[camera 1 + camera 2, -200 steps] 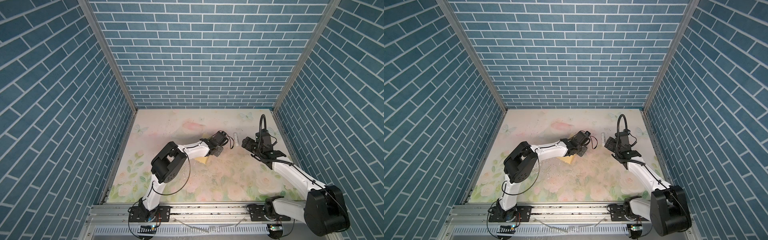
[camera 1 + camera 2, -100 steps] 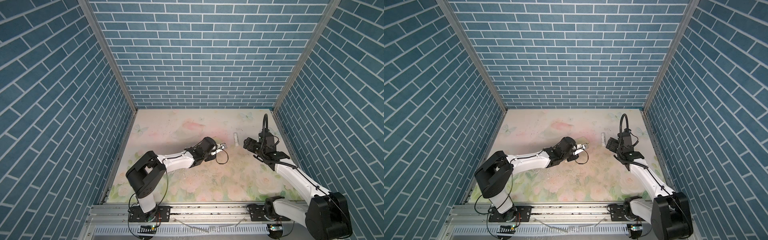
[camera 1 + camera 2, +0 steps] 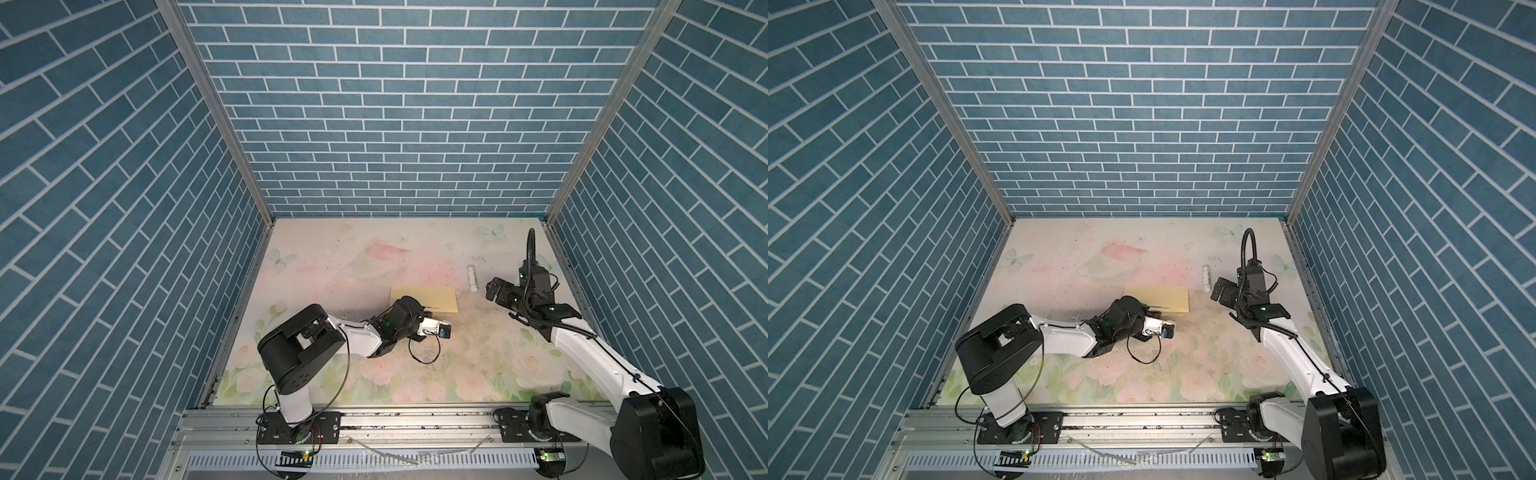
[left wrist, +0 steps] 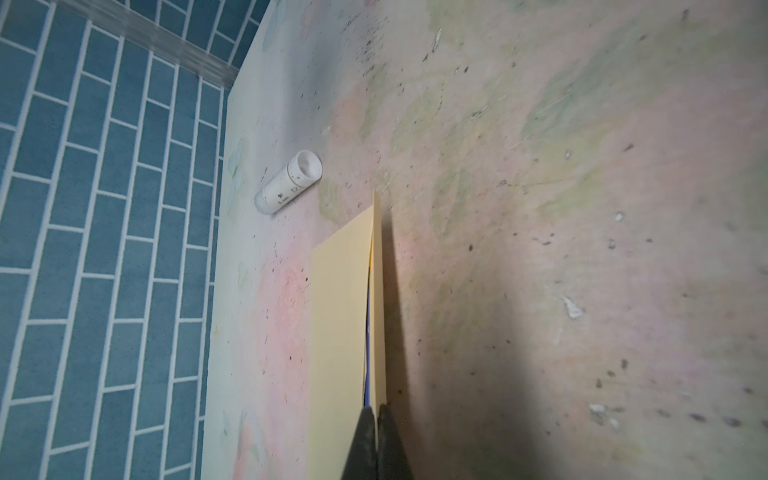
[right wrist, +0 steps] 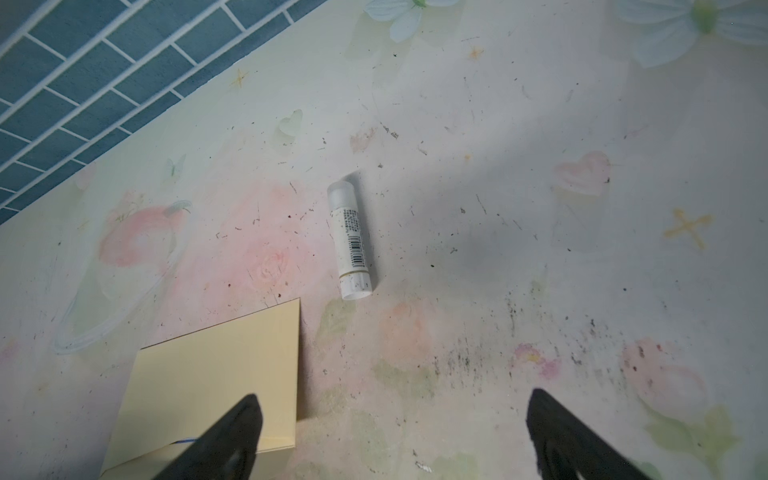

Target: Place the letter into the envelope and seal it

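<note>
The yellow envelope (image 3: 432, 296) (image 3: 1163, 296) lies flat in the middle of the mat. My left gripper (image 3: 417, 309) (image 4: 377, 409) is at its near edge, shut on the envelope's thin raised flap (image 4: 379, 311). The letter shows only as a blue edge (image 4: 367, 328) inside the envelope's mouth, and as a small blue corner (image 5: 185, 439) in the right wrist view. My right gripper (image 3: 495, 291) (image 3: 1219, 291) (image 5: 392, 397) hovers to the right of the envelope (image 5: 216, 374), open wide with nothing between its fingers.
A white glue stick (image 3: 471, 277) (image 3: 1205, 277) (image 4: 289, 183) (image 5: 352, 241) lies on the floral mat just beyond the envelope's right end, near my right gripper. Blue brick walls close the back and both sides.
My left arm has swung its elbow toward the front and left, and its gripper has drawn to the envelope's near edge, uncovering the envelope. My right gripper has opened wider and shifted slightly right.
</note>
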